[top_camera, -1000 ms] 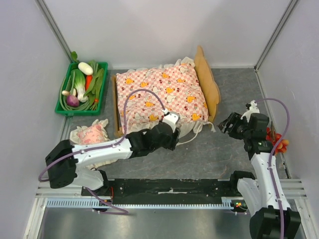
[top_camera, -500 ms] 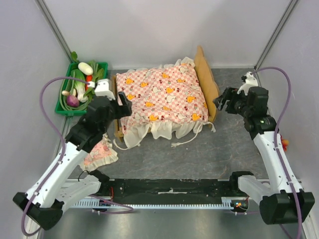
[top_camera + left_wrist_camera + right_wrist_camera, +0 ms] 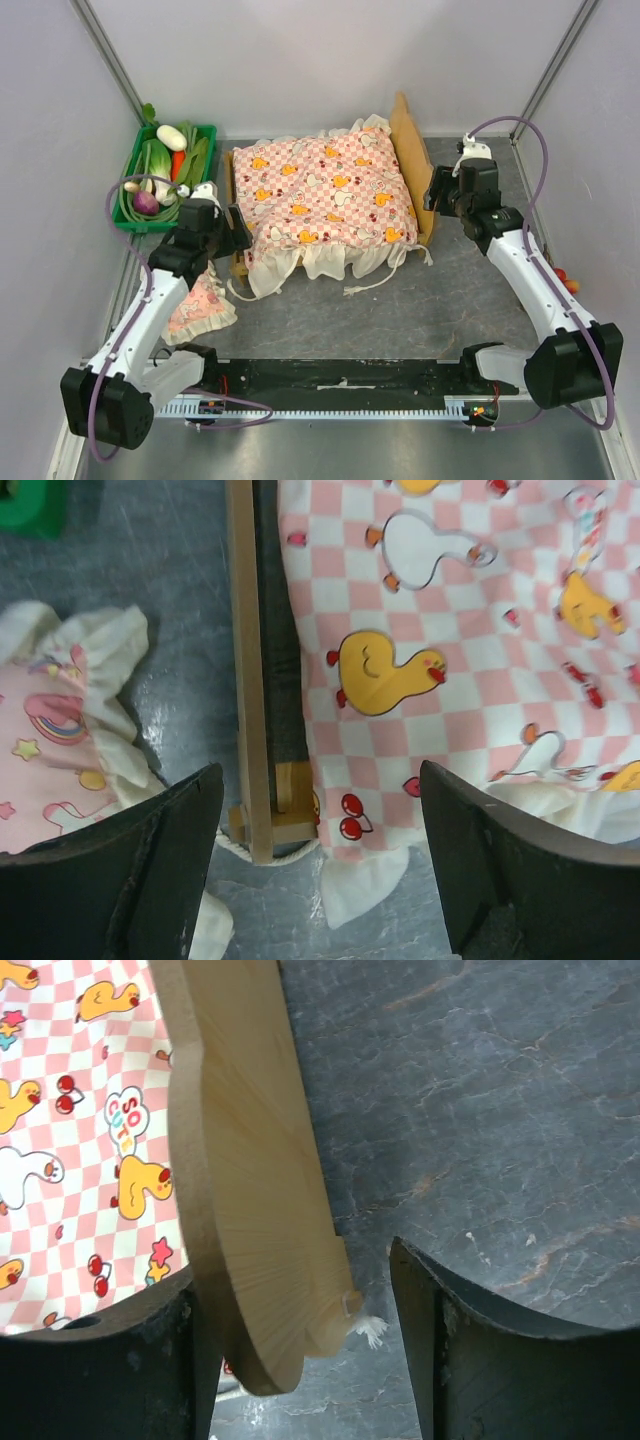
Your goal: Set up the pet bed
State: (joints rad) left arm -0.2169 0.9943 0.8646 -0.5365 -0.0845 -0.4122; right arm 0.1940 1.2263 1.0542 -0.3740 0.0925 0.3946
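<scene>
The pet bed [image 3: 413,165] is a light-wood frame with its curved headboard on the right. A pink-checked mattress [image 3: 325,195] covers it, its frill hanging over the front. My left gripper [image 3: 235,232] is open at the bed's left front corner. In the left wrist view the wooden foot rail [image 3: 250,680] and the mattress [image 3: 450,630] lie between my fingers [image 3: 160,870]. My right gripper [image 3: 435,190] is open, with its jaws either side of the headboard's near end [image 3: 250,1160]. The pink pillow [image 3: 200,305] lies on the floor left of the bed.
A green tray [image 3: 165,175] of toy vegetables stands at the back left, close to the bed's foot. A red-orange object [image 3: 565,280] lies by the right wall. White strings [image 3: 355,290] trail in front of the bed. Walls enclose three sides.
My left arm swung from the bed's front to its left front corner. The pillow stayed where it was. My right arm moved forward to the headboard.
</scene>
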